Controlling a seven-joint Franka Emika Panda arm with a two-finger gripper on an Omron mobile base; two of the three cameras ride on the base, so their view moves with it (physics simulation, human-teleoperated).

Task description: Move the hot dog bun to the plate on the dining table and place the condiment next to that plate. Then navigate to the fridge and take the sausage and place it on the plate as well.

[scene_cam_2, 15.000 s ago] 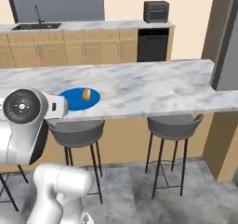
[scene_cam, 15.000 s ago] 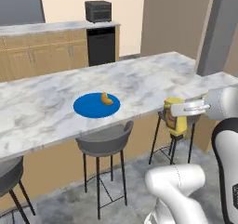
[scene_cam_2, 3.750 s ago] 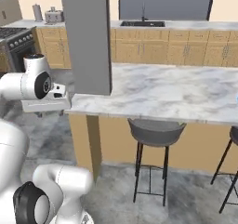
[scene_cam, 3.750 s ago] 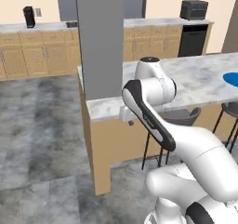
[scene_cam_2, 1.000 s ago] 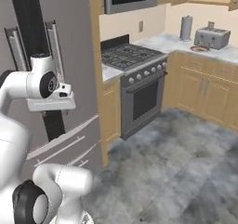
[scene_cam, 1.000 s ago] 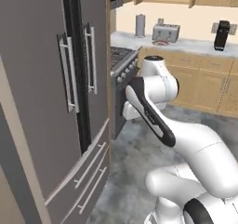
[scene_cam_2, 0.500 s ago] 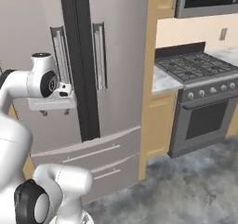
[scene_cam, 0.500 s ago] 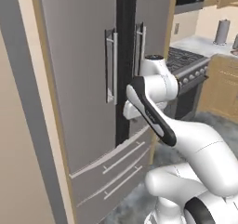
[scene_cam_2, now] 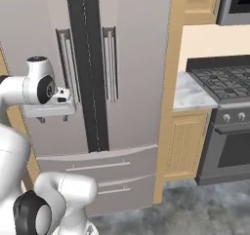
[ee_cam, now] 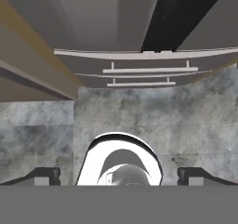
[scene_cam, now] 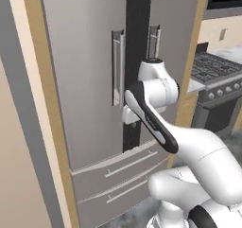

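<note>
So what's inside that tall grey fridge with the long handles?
Nothing inside can be seen: both doors of the tall grey fridge are shut, as are its two lower drawers. Whatever it holds is hidden behind them. The open two-finger gripper is empty.

A stove (scene_cam_2: pixel 225 88) with knobs stood to the right, an oven (scene_cam_2: pixel 229 156) below it. Beside it sat a marble-topped wooden cabinet (scene_cam_2: pixel 186 141). The floor (ee_cam: pixel 153 116) was mottled grey stone.
</note>
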